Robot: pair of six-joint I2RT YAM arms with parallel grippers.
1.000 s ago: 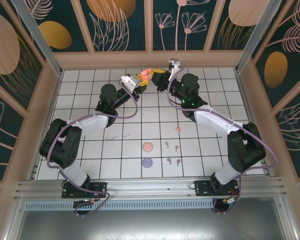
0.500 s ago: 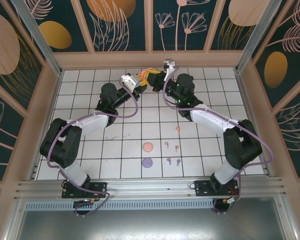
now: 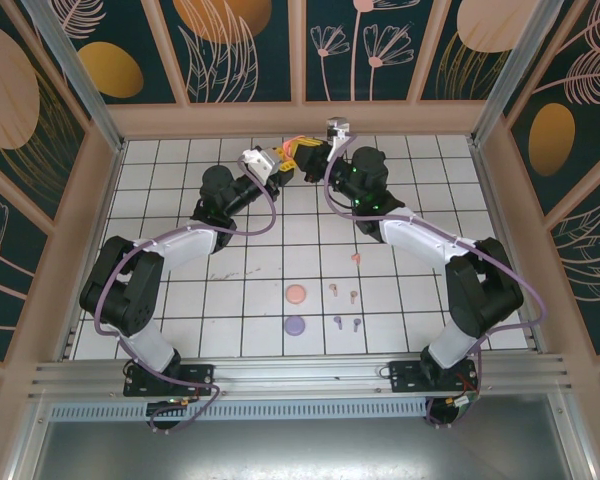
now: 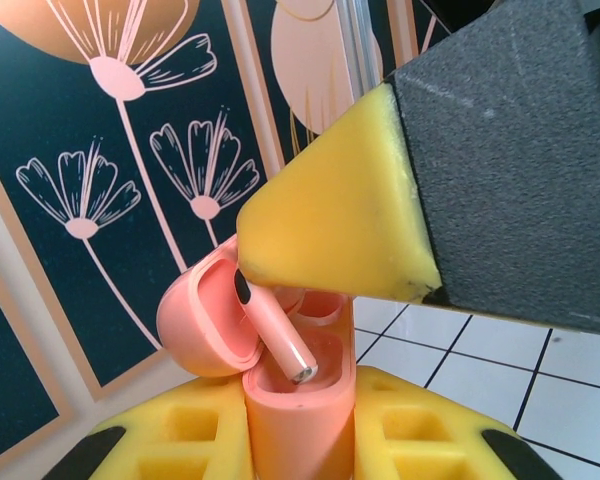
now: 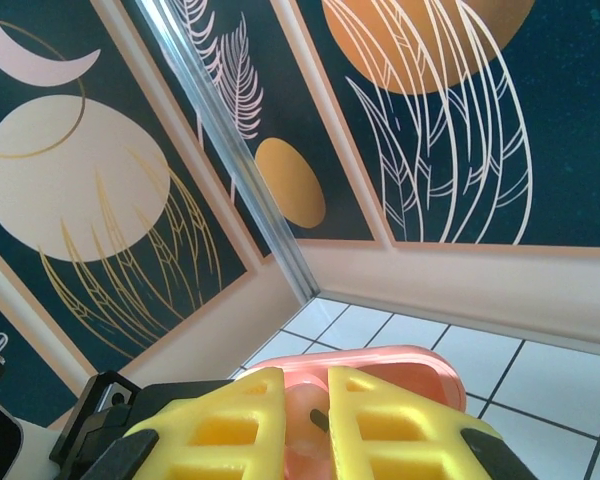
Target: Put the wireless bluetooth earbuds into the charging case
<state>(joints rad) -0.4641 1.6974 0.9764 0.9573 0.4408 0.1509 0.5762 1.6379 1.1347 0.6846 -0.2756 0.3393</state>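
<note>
A coral bud (image 4: 275, 342) hangs tilted, stem down, its tip at the mouth of a socket in the coral case (image 4: 298, 425), pinched in the clenched right gripper (image 5: 305, 415). The case stands upright, lid (image 4: 205, 320) swung open, clamped by the left gripper (image 4: 300, 455) over the far end of the table (image 3: 180, 200). Nearer lie a second coral bud (image 3: 355, 257), two tan buds (image 3: 333, 290), two purple buds (image 3: 337, 321), and left of them a tan case (image 3: 296, 293) and purple case (image 3: 296, 325)

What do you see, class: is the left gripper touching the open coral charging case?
Touching. The left wrist view shows the coral case clamped between the yellow fingers of the left gripper, both pressed against its sides.
</note>
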